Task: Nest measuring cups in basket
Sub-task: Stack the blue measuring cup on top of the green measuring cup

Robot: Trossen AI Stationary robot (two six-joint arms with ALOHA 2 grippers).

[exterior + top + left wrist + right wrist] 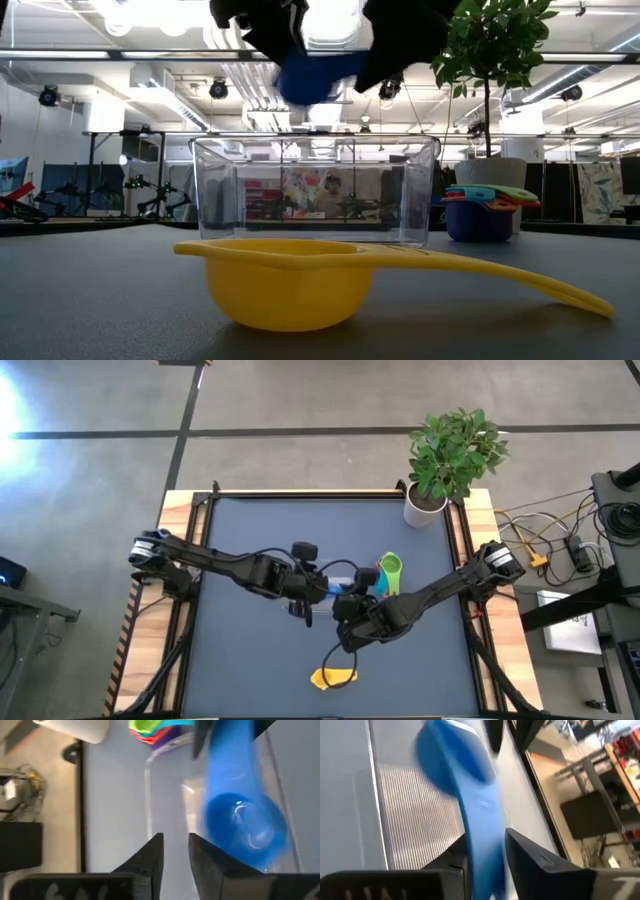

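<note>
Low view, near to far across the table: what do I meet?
Yellow measuring cup nearest → clear basket behind it, with the blue cup held above → stack of nested cups and white plant pot farthest back.

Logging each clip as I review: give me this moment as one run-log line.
right gripper: holds blue measuring cup by handle over clear basket | left gripper: beside it, empty | yellow measuring cup: on table | nested stack: beside basket

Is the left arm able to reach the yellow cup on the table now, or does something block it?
Probably yes. The yellow cup lies alone on bare table, nearer the front than the left gripper, whose fingers hold nothing. The right gripper, holding the blue cup, stands closer.
</note>
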